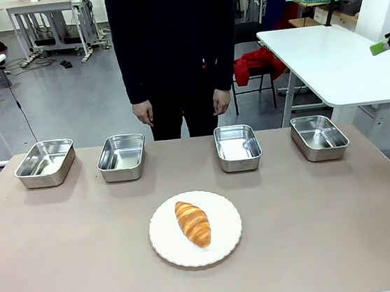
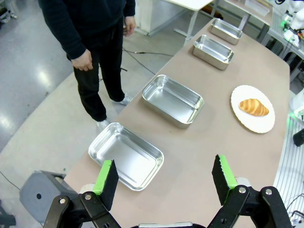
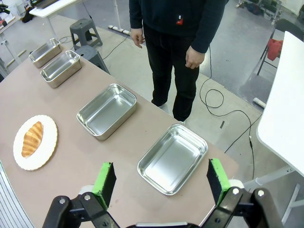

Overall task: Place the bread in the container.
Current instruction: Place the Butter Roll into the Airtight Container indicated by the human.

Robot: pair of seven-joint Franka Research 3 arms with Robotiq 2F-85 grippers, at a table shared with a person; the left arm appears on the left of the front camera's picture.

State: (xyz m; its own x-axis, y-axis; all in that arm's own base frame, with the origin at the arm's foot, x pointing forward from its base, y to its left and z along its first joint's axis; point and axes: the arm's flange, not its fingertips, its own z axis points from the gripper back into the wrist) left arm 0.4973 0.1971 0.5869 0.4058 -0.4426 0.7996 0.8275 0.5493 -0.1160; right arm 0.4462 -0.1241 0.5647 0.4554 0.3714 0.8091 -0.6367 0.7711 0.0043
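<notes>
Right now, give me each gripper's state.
Left gripper: open, holding nothing.
Right gripper: open, holding nothing.

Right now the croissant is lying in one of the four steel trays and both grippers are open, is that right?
Not quite. The croissant lies on the round white plate, on the near side of the four steel trays, which are all empty; the front view shows it. The left gripper and right gripper are open, as you said.
</notes>
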